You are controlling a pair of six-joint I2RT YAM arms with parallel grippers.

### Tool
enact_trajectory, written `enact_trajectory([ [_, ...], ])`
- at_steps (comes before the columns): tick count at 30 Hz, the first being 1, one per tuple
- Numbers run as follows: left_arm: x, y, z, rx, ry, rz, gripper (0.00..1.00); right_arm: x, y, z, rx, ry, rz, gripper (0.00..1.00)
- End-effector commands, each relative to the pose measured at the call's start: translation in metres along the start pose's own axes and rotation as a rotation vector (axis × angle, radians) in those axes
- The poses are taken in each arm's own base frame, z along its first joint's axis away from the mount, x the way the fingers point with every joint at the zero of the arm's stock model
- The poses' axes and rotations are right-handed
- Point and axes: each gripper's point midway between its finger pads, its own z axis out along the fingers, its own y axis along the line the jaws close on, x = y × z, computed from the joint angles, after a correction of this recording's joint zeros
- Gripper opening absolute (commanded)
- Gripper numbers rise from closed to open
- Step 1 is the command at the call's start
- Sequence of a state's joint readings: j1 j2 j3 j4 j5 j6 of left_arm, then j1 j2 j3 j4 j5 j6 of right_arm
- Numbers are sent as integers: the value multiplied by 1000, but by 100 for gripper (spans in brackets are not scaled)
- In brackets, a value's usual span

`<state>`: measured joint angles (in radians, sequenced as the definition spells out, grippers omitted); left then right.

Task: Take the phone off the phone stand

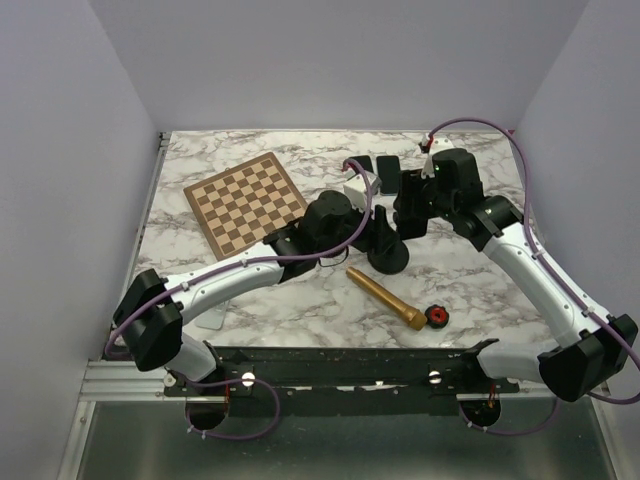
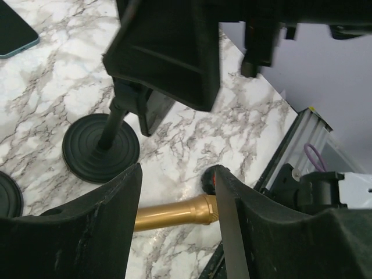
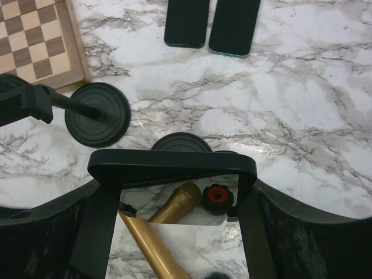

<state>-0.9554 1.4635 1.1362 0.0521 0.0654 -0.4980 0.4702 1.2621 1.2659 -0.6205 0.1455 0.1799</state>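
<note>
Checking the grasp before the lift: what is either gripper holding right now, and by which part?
The right gripper appears to clamp the black, mirror-screened phone by its two opposite side edges; the left gripper holds nothing.

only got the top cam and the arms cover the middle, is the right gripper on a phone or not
Observer: Yes. On the right wrist camera a phone spans the right gripper, touching both its fingers, glossy face towards the lens.
Operator: left one holding anything
Observer: No. On the left wrist camera the left gripper stands open, with only marble table and a gold cylinder beyond the gap.
Operator: is it off the stand yet
Observer: Cannot tell. The right wrist camera shows a round stand base just past the phone's top edge, but whether the phone rests on that stand is hidden.
</note>
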Motion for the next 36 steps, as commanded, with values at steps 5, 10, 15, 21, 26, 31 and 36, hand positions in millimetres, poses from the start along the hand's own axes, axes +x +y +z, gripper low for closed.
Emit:
enact_trajectory([
  [5, -20, 15, 29, 35, -44, -41, 61, -15, 15, -8, -85, -73, 46, 1],
  [10, -19, 18, 42, 32, -21, -24, 51, -17, 19, -10, -103, -79, 58, 1],
  [15, -21, 14, 45, 59, -32, -23, 50, -16, 19, -10, -103, -76, 60, 1],
  [21, -19, 10, 49, 85, -27, -22, 45, -19, 20, -12, -109, -83, 61, 1],
  [26, -17, 9, 50, 99, -25, -18, 41, -21, 20, -13, -112, -85, 62, 1],
  [31, -19, 5, 50, 128, -37, -6, 32, -20, 21, -12, -117, -82, 55, 1],
  [36, -17, 5, 51, 135, -29, 7, 5, -22, 18, -13, -102, -104, 41, 1],
])
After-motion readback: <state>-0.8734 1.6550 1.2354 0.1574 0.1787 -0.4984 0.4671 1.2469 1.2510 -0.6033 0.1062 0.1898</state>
